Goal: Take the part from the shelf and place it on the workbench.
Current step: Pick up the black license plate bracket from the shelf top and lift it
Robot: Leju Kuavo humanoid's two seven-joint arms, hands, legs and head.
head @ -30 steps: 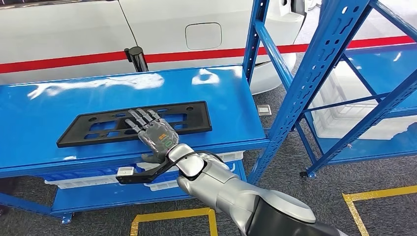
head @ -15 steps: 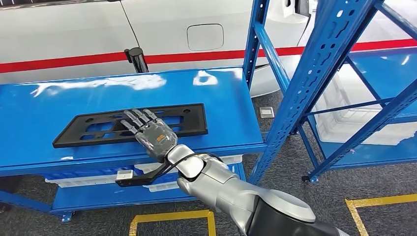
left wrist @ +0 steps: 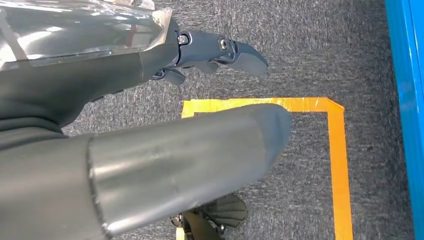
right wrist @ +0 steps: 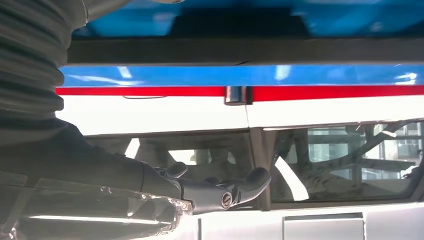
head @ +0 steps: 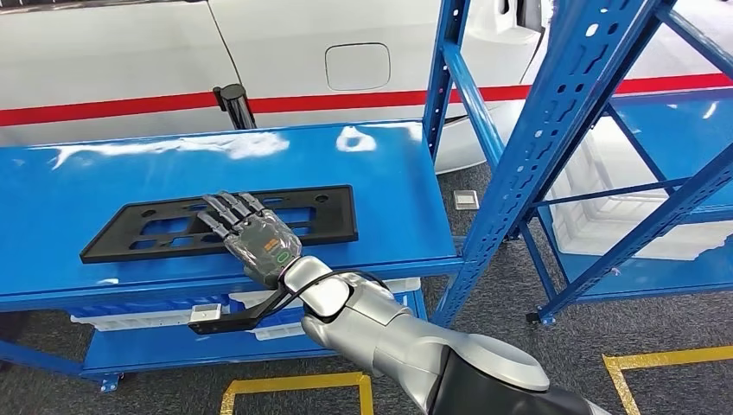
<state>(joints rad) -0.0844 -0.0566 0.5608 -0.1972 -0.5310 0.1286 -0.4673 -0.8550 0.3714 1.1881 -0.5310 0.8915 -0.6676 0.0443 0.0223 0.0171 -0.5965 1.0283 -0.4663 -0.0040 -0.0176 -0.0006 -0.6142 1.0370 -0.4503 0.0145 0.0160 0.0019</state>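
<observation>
From the head view I see my right robot hand (head: 256, 235) held in the air above the black plastic part (head: 138, 232), its fingers (head: 223, 208) stretched out and slightly spread over the part's middle; the palm faces down and the fingers do not wrap the edge, so it hovers clear of the part rather than grips it. That one part, a long flat frame with several rectangular cut-outs, lies on the blue table (head: 389, 190), near the front edge and a little skewed to it. In the right wrist view the same robot hand (right wrist: 210, 192) shows its dark fingers extended, with the part's dark edge (right wrist: 240, 50) running across and the table's blue (right wrist: 150, 75) beside it. My left robot hand (left wrist: 220, 52) hangs over grey carpet (left wrist: 310, 55) marked with yellow floor tape (left wrist: 336, 150); its dark fingers are loosely apart and hold nothing. I count one part, one table, and one blue steel rack (head: 553, 130) standing just to the right of the table. One white bin (head: 605, 216) sits on that rack's lower shelf, and white bins (head: 268, 298) show under the table, though I cannot tell how many. A white vehicle with a red stripe (head: 121, 108) stands behind the table.
</observation>
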